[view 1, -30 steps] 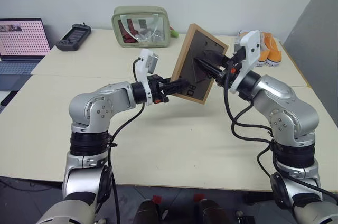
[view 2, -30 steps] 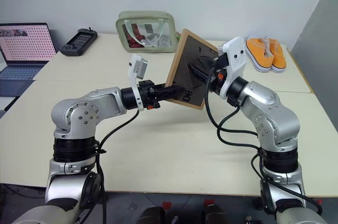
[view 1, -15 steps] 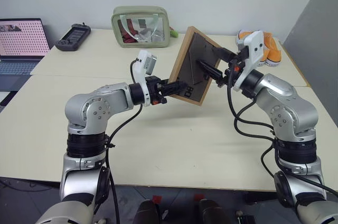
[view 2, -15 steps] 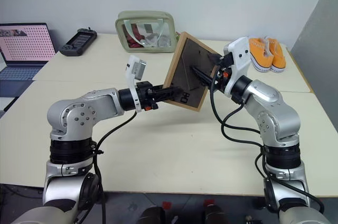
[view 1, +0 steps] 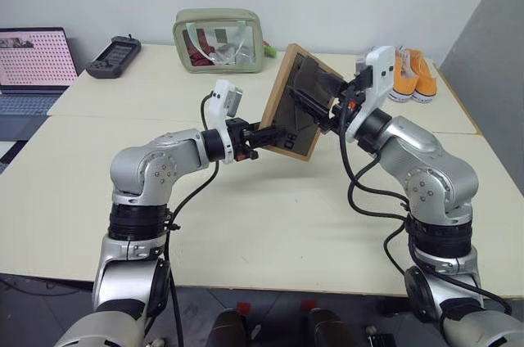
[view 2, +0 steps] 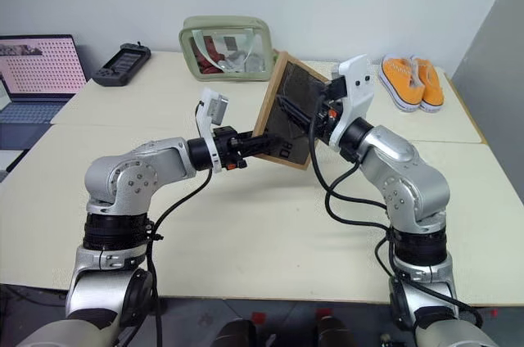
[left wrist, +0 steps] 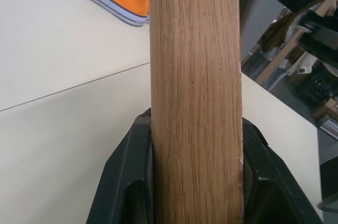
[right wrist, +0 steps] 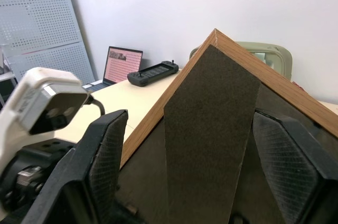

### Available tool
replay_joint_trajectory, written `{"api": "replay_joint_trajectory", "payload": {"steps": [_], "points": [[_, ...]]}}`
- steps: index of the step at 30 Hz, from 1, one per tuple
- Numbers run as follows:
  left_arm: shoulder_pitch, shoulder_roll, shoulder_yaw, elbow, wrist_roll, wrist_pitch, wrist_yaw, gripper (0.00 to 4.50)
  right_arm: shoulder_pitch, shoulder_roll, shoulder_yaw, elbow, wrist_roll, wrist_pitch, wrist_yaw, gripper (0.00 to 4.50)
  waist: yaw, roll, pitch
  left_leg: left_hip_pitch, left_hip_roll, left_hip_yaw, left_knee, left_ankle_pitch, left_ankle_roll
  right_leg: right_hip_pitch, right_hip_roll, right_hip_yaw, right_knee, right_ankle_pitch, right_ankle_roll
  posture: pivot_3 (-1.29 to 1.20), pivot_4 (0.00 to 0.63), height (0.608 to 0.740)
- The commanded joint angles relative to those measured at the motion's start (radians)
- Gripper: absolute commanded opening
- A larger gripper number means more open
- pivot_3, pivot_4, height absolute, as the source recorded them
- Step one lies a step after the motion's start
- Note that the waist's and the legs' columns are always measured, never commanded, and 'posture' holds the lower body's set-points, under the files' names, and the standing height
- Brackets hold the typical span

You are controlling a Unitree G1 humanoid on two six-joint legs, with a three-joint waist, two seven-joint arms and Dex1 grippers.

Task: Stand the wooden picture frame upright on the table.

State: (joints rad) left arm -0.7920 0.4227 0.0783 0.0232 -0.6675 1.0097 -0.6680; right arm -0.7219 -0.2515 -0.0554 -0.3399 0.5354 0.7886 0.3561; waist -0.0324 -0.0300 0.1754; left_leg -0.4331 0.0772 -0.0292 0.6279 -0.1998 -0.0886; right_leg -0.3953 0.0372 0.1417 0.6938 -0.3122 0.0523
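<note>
The table is bare beneath the work. The picture frame is held clear above it, near the middle, tilted with its dark back toward the robot and not resting on anything.

The left gripper pinches the lower left edge of the frame; in the left wrist view its fingers press on both faces of the wooden rail. This grip is unchanged from a second ago.

The right gripper has changed. A second ago its fingers were narrower and at the stand leg on the back; now they are spread wide, one to each side of the leg with a visible gap, gripping nothing. The right arm has also drawn slightly leftward, closer over the back.

Judgement: the leg appears partly swung out from the back. The release suggests that leg work is paused or being re-gripped. The frame hangs on the left grip alone, and lowering it has not started.
</note>
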Motion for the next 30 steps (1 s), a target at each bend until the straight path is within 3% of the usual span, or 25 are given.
{"api": "replay_joint_trajectory", "payload": {"steps": [1,11,16,20,24,30], "points": [[-0.059,0.013,0.001,0.061,0.036,-0.077,-0.027,1.29,0.026,-0.027,-0.021,-0.074,0.028,0.019,-0.002,3.76,-0.001,0.000,0.000,0.000,0.000,0.000,0.000,0.000,0.000,0.000,0.000,0.000,0.000,0.000,0.000,0.00,0.150,0.740],[-0.104,0.010,0.022,0.117,0.040,-0.073,-0.032,1.29,0.100,-0.098,-0.049,-0.092,0.010,0.020,-0.005,3.76,-0.001,0.000,0.000,-0.001,0.000,0.001,0.000,0.000,0.000,-0.002,0.000,0.000,0.001,0.000,0.000,0.00,0.150,0.740],[-0.110,0.000,0.037,0.048,-0.012,-0.004,-0.016,1.29,0.130,-0.215,0.055,-0.062,-0.148,-0.112,0.061,3.76,-0.001,0.000,0.000,-0.001,0.000,0.001,0.000,0.000,0.000,-0.002,0.000,0.001,0.001,0.000,0.000,0.00,0.150,0.740],[-0.108,0.002,0.077,0.010,-0.081,0.118,0.017,1.29,0.232,-0.409,0.137,-0.026,-0.368,-0.391,0.155,3.76,0.003,0.000,0.000,-0.002,0.000,0.001,0.000,0.000,0.000,-0.002,0.000,0.001,-0.001,0.000,0.000,0.00,0.150,0.740],[-0.109,0.012,0.118,-0.016,-0.135,0.222,0.048,1.29,0.296,-0.520,0.153,0.071,-0.538,-0.692,0.172,3.76,-0.002,-0.001,0.000,-0.001,0.000,0.001,0.000,0.000,0.000,-0.002,0.000,0.001,-0.001,0.000,0.000,0.00,0.150,0.740],[-0.154,-0.038,0.306,0.045,-0.225,0.553,0.196,1.29,0.312,-0.636,0.190,0.383,-0.868,-1.290,-0.003,3.76,-0.003,-0.001,0.001,-0.001,0.000,0.002,0.000,0.000,0.000,-0.002,0.000,0.001,0.000,0.000,0.000,0.00,0.150,0.740]]}}
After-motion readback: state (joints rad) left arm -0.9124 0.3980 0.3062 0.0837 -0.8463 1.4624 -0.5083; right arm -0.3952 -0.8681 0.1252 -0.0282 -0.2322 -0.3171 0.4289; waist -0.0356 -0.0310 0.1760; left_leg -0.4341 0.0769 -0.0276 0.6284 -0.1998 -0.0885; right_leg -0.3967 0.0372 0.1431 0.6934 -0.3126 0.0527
